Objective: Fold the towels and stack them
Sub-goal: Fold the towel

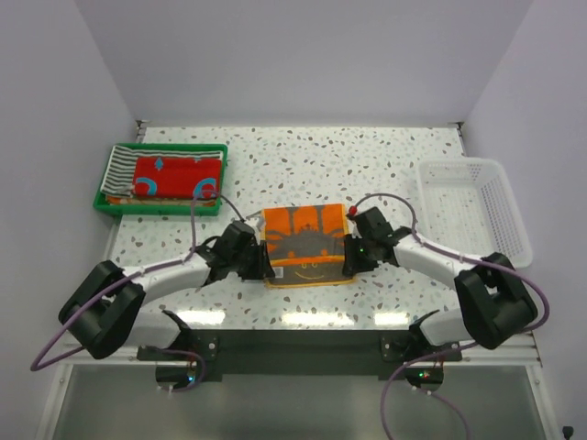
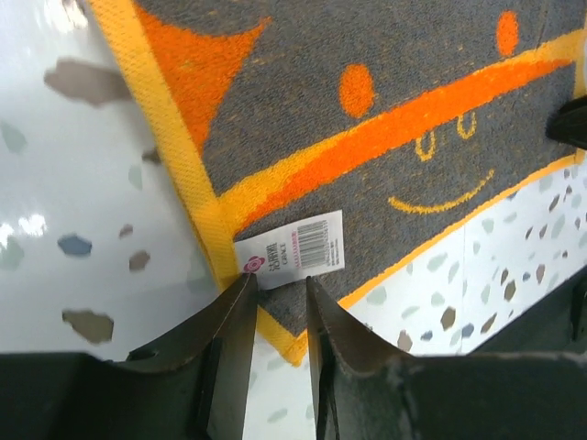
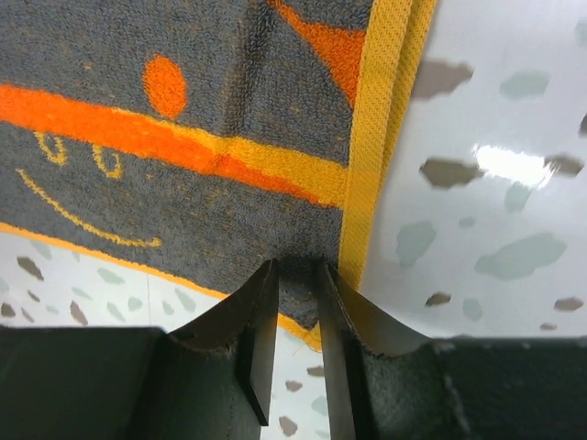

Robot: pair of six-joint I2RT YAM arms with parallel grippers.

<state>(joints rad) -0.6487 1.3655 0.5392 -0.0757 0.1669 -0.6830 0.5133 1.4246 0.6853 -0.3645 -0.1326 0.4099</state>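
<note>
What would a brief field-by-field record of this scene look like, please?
Working towel: orange cartoon towel, flat at table centre
Left gripper: opening at its near-left corner, by the label
Right gripper: part open at its near-right corner
Green tray: holds red towel over striped towel
Mesh basket: at table's right edge
</note>
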